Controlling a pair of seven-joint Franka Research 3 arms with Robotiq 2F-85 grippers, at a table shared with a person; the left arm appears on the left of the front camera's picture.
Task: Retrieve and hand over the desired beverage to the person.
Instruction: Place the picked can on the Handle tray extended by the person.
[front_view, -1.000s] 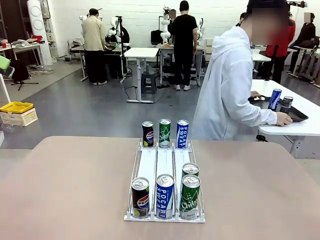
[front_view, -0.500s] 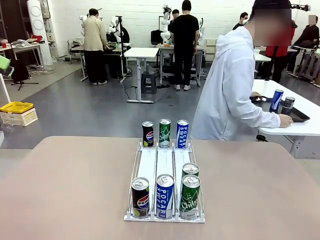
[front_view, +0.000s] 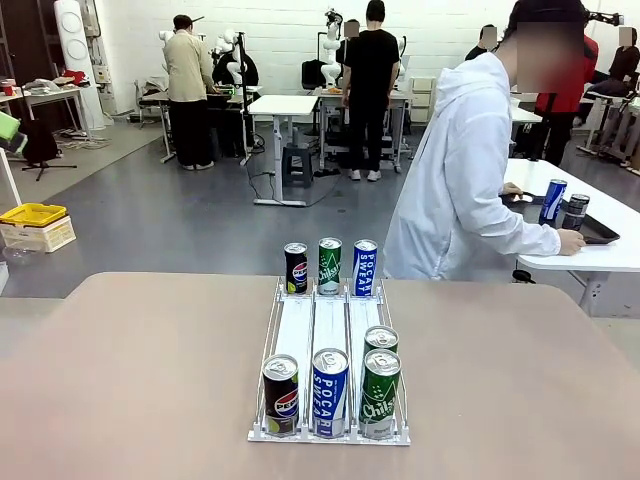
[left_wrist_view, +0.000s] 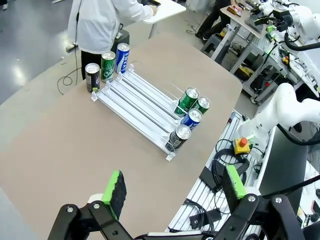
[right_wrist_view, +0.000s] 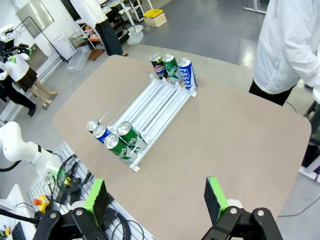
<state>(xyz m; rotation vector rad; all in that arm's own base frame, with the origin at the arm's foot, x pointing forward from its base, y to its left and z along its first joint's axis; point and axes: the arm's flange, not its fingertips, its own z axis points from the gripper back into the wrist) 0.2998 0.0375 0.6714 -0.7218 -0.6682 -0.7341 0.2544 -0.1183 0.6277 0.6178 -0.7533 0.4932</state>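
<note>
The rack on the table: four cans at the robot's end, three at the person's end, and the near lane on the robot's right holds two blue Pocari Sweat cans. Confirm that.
Wrong on one point: in the front view the two cans in that lane of the rack are green Chilsung cans. The counts stand.

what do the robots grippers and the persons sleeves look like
Each gripper has black angular linkage fingers tipped with bright green pads: the left gripper and the right gripper look alike. A smooth, rounded white arm segment shows beside the table, with black cables under it. The person wears a long white hooded coat with full-length sleeves.
</note>
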